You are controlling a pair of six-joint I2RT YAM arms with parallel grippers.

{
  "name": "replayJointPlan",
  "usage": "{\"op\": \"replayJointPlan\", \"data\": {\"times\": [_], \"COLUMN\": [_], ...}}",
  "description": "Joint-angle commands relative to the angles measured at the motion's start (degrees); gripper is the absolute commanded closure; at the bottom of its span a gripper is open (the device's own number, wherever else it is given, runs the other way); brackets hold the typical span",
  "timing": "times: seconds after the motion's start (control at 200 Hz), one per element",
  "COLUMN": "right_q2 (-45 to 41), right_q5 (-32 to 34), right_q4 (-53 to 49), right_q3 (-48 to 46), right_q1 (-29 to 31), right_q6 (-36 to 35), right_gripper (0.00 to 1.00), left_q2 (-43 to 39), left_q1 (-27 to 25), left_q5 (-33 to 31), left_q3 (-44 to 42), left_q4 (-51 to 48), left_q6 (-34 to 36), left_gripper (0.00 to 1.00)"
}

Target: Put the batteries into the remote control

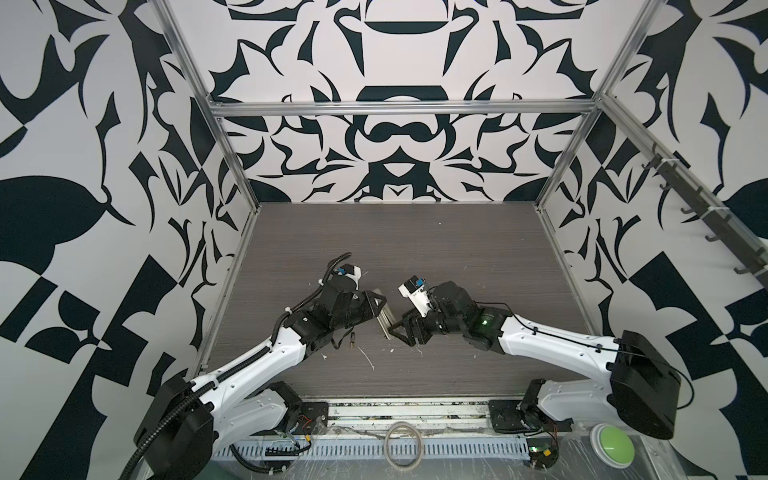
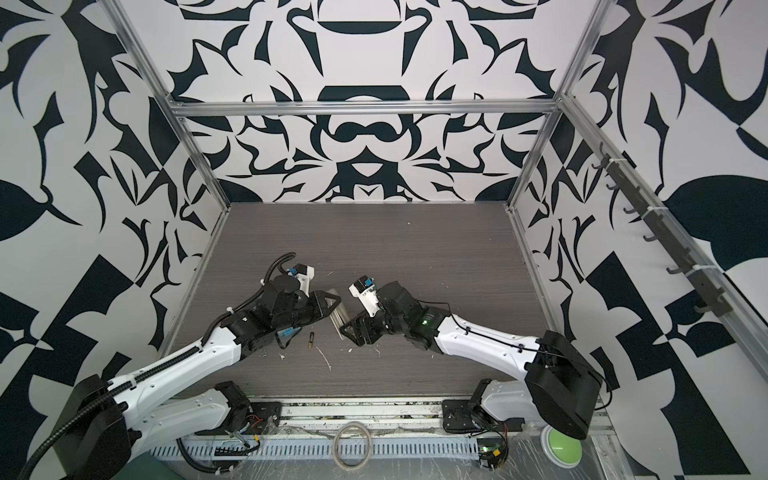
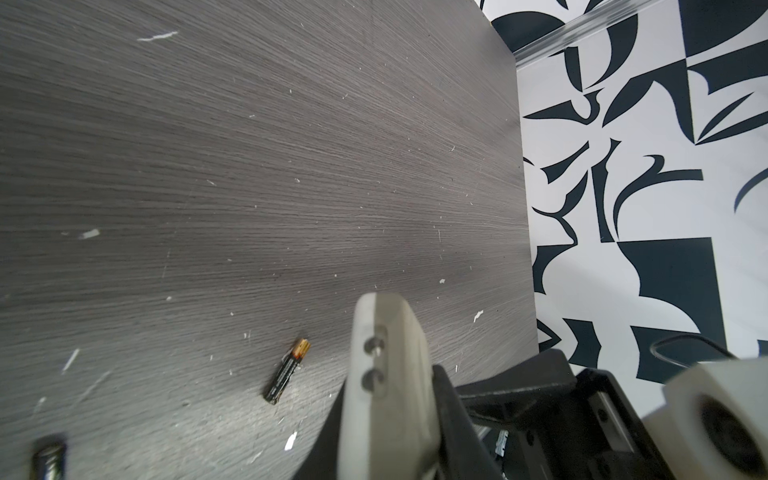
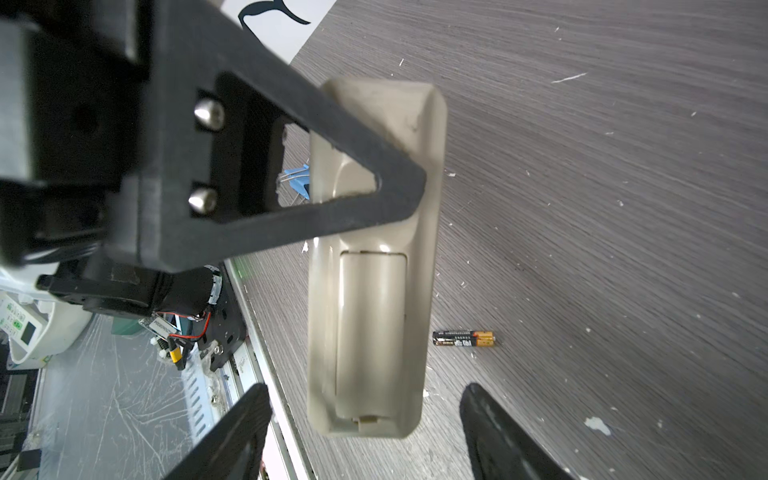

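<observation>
The remote control [image 4: 374,291] is a slim off-white handset seen from its plain back, with the battery cover in place. It hangs well above the table in both top views [image 1: 384,318] [image 2: 338,318]. My left gripper [image 1: 374,300] is shut on its far end, and one black left finger [image 4: 291,187] crosses the handset. My right gripper [image 4: 365,436] is open, with the remote's near end between its fingers and a gap on each side. One battery [image 4: 463,338] [image 3: 287,371] [image 2: 309,340], dark with a coppery end, lies loose on the table beside the remote. No other battery is clearly visible.
Thin white scraps [image 1: 368,359] litter the grey wood table [image 1: 415,249]. A blue clip [image 4: 297,183] shows behind the remote. At the front edge are a tape ring [image 1: 404,444] and a green button [image 1: 611,446]. Metal frame posts [image 1: 232,158] border the table.
</observation>
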Motion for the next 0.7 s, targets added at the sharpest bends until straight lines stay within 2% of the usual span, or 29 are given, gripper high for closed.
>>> {"op": "replayJointPlan", "data": {"times": [0.0,0.18,0.53,0.695], "right_q2": [0.13,1.35,1.93,2.24], "right_q5": [-1.01,-1.54,-2.01,-2.36], "right_q4": [3.15,3.73,4.13,4.39], "right_q3": [0.25,0.25,0.25,0.16], "right_q1": [-0.15,-0.21,-0.31,-0.29], "right_q6": [0.39,0.75,1.15,1.27], "right_gripper": [0.26,0.34,0.38,0.47], "left_q2": [0.27,0.7,1.25,1.39], "left_q1": [-0.35,-0.47,-0.65,-0.65], "left_q5": [-0.83,-0.86,-0.73,-0.72], "left_q3": [1.97,2.07,2.61,2.7], "left_q4": [-0.08,-0.03,0.11,0.33], "left_q6": [0.75,0.77,0.99,1.0], "left_gripper": [1.0,1.0,1.0,1.0]}}
